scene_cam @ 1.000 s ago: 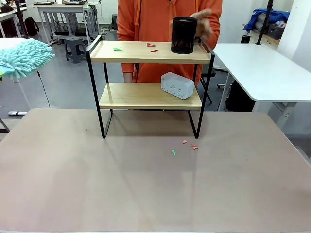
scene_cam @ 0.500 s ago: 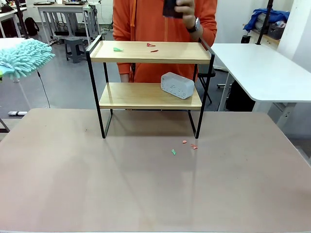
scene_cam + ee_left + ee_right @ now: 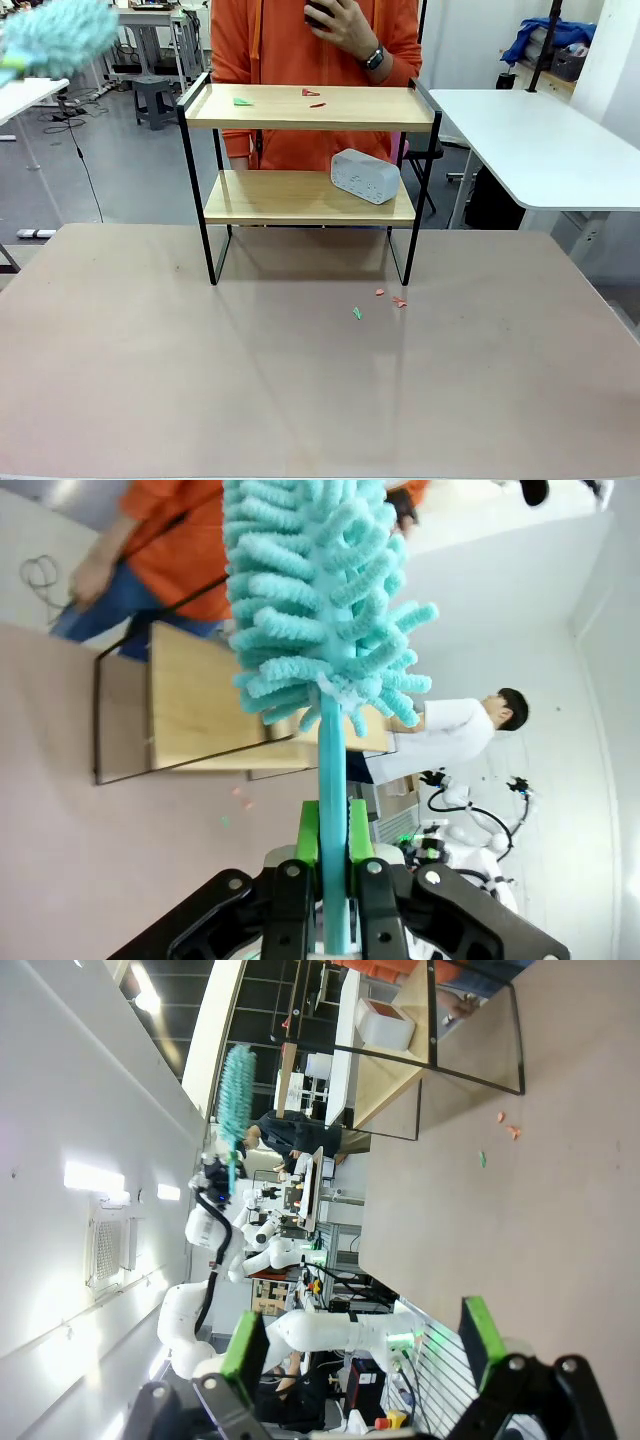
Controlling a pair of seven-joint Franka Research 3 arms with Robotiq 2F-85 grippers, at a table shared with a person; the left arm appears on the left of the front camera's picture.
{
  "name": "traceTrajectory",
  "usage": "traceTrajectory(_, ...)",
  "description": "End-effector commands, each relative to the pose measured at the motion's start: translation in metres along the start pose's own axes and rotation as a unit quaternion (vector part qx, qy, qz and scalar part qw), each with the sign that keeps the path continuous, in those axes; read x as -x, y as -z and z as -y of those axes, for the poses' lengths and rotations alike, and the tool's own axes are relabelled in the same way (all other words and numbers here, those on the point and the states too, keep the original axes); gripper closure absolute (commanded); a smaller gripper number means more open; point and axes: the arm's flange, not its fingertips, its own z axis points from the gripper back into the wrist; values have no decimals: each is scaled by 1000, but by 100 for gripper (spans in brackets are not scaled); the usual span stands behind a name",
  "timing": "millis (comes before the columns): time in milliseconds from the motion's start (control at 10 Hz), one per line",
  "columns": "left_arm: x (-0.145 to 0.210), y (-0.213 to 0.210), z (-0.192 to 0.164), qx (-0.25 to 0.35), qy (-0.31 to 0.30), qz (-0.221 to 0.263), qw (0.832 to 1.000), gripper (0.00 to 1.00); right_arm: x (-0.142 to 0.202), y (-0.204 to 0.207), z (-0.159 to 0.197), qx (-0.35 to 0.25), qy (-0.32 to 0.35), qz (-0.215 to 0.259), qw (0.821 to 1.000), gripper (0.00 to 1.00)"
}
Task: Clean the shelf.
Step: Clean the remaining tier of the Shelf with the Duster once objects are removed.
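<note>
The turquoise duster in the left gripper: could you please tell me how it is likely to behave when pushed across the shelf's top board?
The duster has a head of soft fluffy strands, so it should probably flatten and bend rather than scrape the shelf. Its thin handle is clamped in the left gripper, so it may swivel under side load.

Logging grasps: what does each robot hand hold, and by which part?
Left hand: the teal duster, by its thin handle below the head. Right hand: open, nothing.
</note>
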Motion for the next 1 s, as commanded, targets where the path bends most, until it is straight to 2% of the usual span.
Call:
traceTrajectory(0,-14,46,39,-3,4,-10,1000,88,0,-2,0,-1,-13,-3,1000,0)
traceTrajectory(100,-3,81,60,-10,19,-48,999,88,0,-2,0,-1,-13,-3,1000,0)
traceTrajectory(300,18,130,70,-52,26,-86,995,88,0,-2,0,-1,-13,-3,1000,0)
traceTrajectory(400,9,94,74,-4,26,-52,998,88,0,-2,0,-1,-13,-3,1000,0)
traceTrajectory(500,9,94,74,-4,26,-52,998,88,0,-2,0,-1,-13,-3,1000,0)
traceTrajectory(600,24,133,74,-22,31,-79,996,88,0,-2,0,-1,-13,-3,1000,0)
traceTrajectory(700,35,133,65,-70,54,-33,995,88,0,-2,0,-1,-13,-3,1000,0)
traceTrajectory(900,49,149,69,-123,95,-64,986,88,0,-2,0,-1,-13,-3,1000,0)
